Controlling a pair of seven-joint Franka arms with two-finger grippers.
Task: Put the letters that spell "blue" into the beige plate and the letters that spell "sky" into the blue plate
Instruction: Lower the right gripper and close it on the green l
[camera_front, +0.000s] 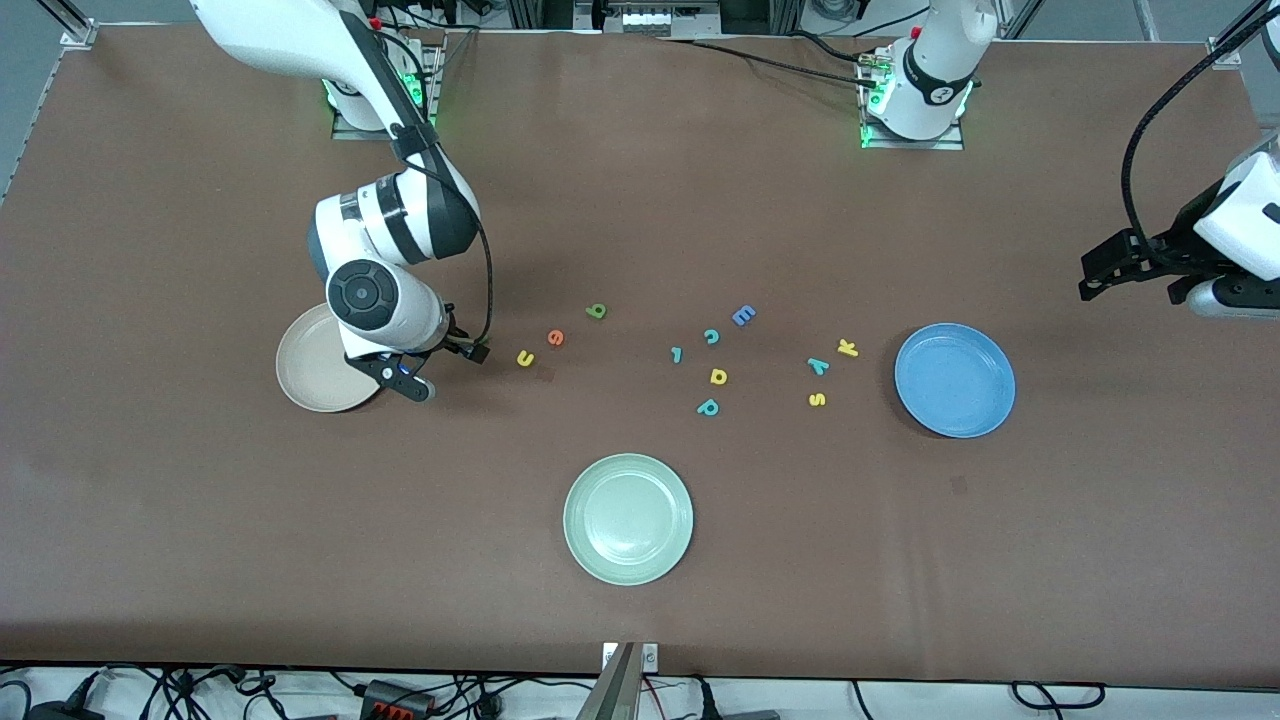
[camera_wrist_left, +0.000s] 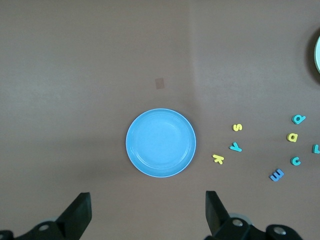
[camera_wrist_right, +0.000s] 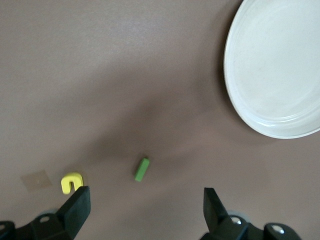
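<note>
Nothing sorted yet: beige plate and blue plate both bare.

Right gripper over the surface just beside the beige plate, jaws wide open, gripping nothing. Below it in the right wrist view, the green l lying flat, with the yellow u near it; l hidden under the arm in the front view. Yellow u, orange e and olive b strung out in a line from beside the beige plate toward the middle of the surface.

Left gripper up in the air at the left arm's end of the surface, looking down on the blue plate, jaws open and empty; waiting, by the look of it.

Yellow k, teal y and yellow s clustered near the blue plate, none touching it.

Left over in the middle: blue E, teal c and a few more stray letters, plus a green plate nearest the front camera.

All the letters still to move; l likely first.
</note>
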